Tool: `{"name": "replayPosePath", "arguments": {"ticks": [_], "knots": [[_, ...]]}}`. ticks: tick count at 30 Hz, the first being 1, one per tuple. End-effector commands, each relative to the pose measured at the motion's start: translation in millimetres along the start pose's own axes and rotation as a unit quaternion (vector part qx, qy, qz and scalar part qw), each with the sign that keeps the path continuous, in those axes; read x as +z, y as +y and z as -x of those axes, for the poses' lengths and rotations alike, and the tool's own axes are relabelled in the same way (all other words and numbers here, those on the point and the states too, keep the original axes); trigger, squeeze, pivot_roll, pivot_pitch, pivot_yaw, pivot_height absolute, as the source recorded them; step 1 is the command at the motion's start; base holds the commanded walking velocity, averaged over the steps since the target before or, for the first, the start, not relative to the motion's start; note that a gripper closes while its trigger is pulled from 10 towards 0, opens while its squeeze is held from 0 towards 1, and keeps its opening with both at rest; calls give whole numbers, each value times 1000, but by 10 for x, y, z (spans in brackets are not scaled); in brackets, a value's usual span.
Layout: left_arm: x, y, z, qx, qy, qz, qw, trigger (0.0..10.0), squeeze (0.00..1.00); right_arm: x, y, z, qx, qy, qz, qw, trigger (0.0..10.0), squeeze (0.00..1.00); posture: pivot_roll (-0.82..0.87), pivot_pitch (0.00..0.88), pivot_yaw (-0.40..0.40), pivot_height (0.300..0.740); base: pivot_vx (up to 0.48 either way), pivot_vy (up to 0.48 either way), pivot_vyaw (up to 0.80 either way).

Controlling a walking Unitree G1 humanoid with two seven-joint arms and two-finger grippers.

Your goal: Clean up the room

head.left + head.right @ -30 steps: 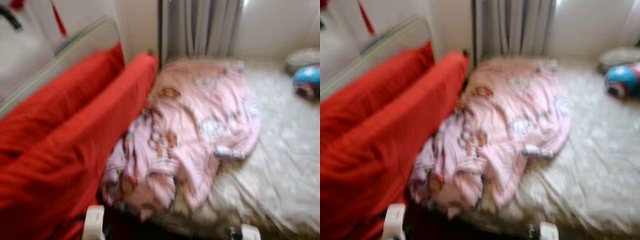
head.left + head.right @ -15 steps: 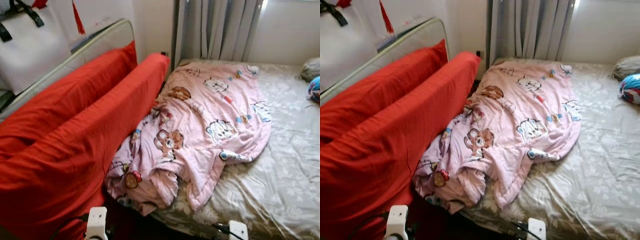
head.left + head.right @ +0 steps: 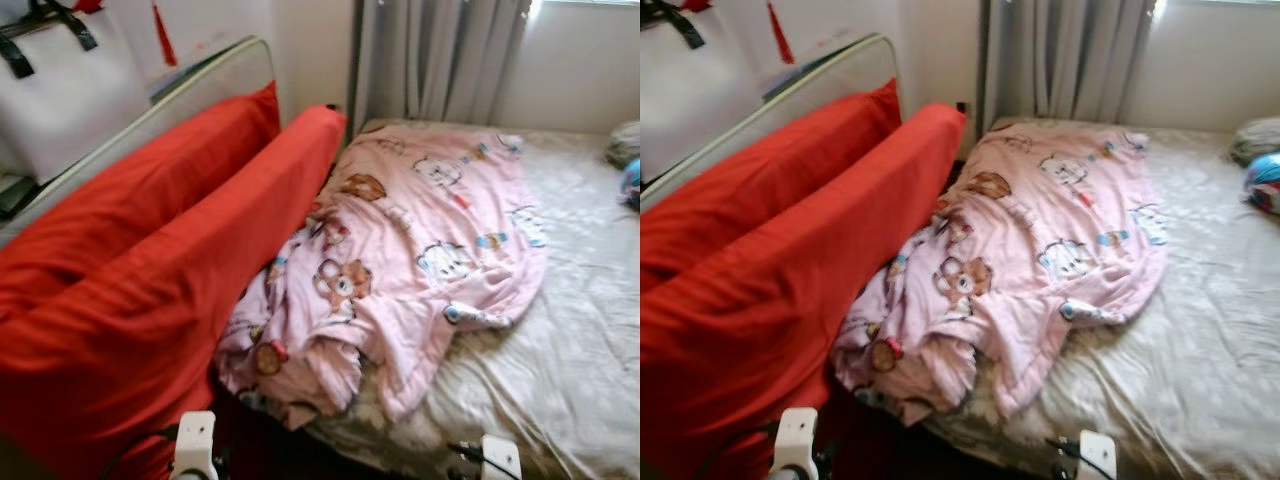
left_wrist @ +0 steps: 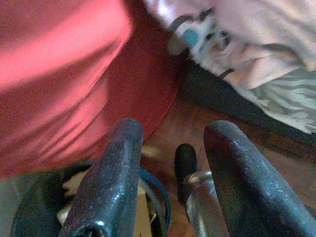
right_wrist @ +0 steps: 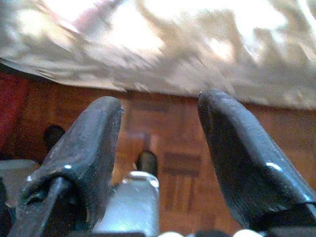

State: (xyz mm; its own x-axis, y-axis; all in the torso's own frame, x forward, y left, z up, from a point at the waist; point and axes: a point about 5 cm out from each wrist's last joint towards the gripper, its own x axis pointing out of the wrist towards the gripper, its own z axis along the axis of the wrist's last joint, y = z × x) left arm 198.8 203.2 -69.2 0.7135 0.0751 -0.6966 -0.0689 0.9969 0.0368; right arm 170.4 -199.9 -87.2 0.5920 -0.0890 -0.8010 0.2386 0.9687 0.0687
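In the left eye view, a pink blanket [image 3: 400,260] lay crumpled along the left side of the bed [image 3: 570,350], its lower end bunched at the bed's near-left corner. Red cushions [image 3: 150,290] leaned just beside it. A white bag [image 3: 70,90] hung above them, and grey curtains [image 3: 440,60] stood behind the bed's far edge.

In the left wrist view, the left gripper [image 4: 170,163] hung with fingers apart over a wooden floor [image 4: 168,133], near the cushions.

In the right wrist view, the right gripper [image 5: 158,143] also stood apart, below the bed's edge.

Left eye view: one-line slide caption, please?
Crumpled pink cartoon quilt on an unmade bed, beside red cushions leaning against the rail.
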Motion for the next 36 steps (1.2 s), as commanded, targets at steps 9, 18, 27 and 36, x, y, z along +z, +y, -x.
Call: {"name": "replayPosePath", "arguments": {"ticks": [9,18,27,36], "knots": [[-43,-8,9,3,8,6,1000,10000,0,-100,9,21,0,11,-2,1000,10000,0,13,0,19,740,0,0,0],[-56,-17,14,1,9,3,1000,10000,0,-80,-33,20,-5,11,-5,1000,10000,0,14,0,19,740,0,0,0],[-57,-35,14,-5,8,-6,1000,10000,0,-26,27,1,-2,6,-2,1000,10000,0,12,0,19,740,0,-73,0],[-59,-43,15,-3,7,-3,1000,10000,0,-34,88,-2,3,3,0,1000,10000,0,14,0,16,740,0,-332,0]]}}
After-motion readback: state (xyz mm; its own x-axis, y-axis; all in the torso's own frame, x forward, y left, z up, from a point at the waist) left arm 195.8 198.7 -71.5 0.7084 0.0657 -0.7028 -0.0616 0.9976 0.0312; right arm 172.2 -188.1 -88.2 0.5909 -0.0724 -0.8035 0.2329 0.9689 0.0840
